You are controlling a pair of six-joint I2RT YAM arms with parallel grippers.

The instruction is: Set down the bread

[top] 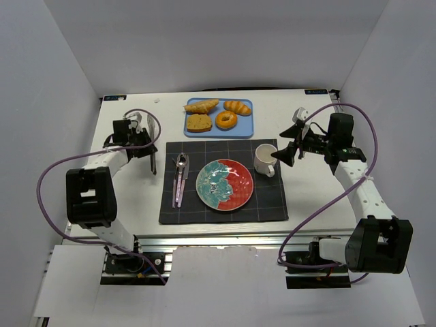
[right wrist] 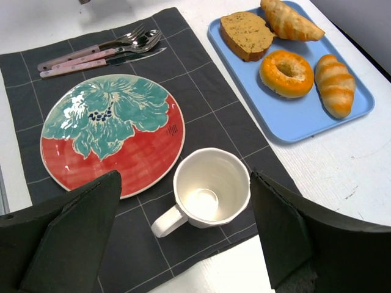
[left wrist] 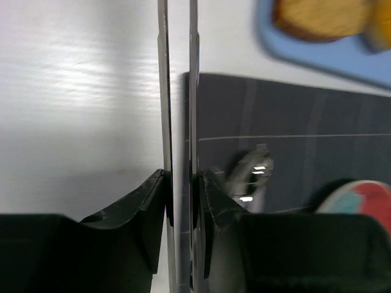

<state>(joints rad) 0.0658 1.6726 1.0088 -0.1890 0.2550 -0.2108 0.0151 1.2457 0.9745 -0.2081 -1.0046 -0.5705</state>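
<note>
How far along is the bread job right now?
Done: nothing; all four pieces of bread sit on the blue tray, and the plate is bare. In hand: the left jaws pinch what look like tongs. Left: carrying bread to the plate, presumably; the right jaws stand open by the mug.

Blue tray (right wrist: 292,125), golden-brown bread slice (right wrist: 247,33), orange doughnut (right wrist: 300,79), teal-and-red floral plate (right wrist: 140,165), white mug (right wrist: 211,186), dark grid-lined placemat (right wrist: 214,104)

Place setting and tray on the white table (top: 136,197)

A dark placemat (top: 272,204) carried a teal-and-red floral plate (top: 225,184) at centre, pink-handled cutlery (top: 180,178) to its left and an upright, empty white mug (top: 264,159) to its right. A blue tray (top: 246,127) lay just beyond the placemat. A thin metal tool (left wrist: 193,91) hung at the placemat's left edge.
</note>
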